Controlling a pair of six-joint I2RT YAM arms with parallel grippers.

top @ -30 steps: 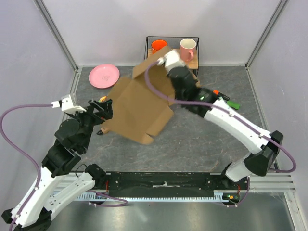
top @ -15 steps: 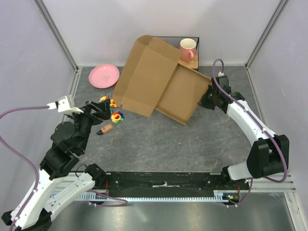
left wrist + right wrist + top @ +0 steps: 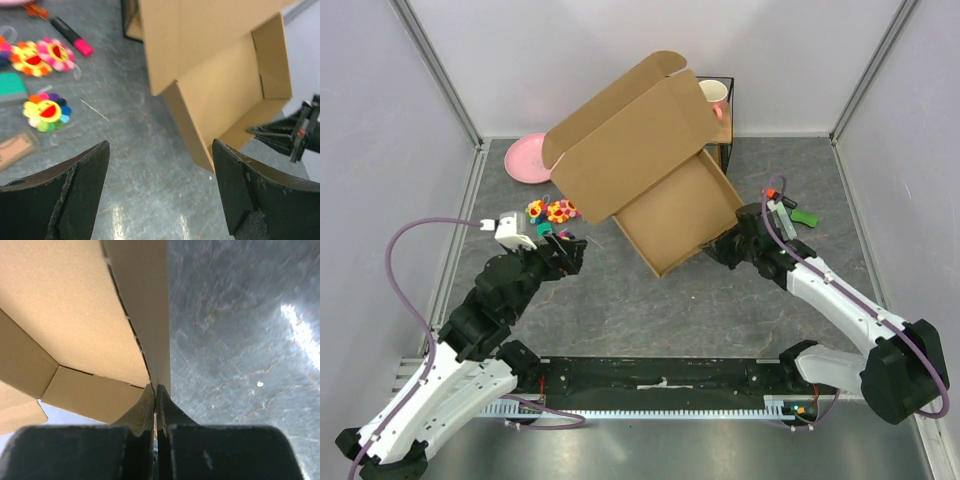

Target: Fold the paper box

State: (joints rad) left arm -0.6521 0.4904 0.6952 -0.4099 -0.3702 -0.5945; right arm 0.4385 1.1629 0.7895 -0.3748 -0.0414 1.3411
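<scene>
**Right claw (image 3: 156, 390) hauled the paper box (image 3: 670, 215) round; left claw (image 3: 160, 185) waited empty**

Clenched on one thin side wall of the paper box, the right claw held the cardboard between its closed fingers, as its wrist view showed edge-on. The left claw stood released, jaws wide and holding nothing, over the table (image 3: 620, 310) toward its left side and aimed at the box's near wall.

Much had shifted within a second. The cardboard had hung spread and nearly flat over the middle-left of the table, with the right arm stretched toward the far edge. Half a second on it hung tilted and half open. Now it was held tilted above the middle of the table as a shallow tray, its walls already up and its big lid flap (image 3: 620, 150) rearing toward the far edge, partly hiding the pink mug (image 3: 713, 93). The right arm had drawn back toward the near right, and the left arm had pushed in toward the centre. The swing also uncovered the flower charms (image 3: 548, 211) near the left edge.

For the task, this probably meant the tray was formed and the lid remained to be brought down; the free left claw looked placed to steady or press it.
</scene>
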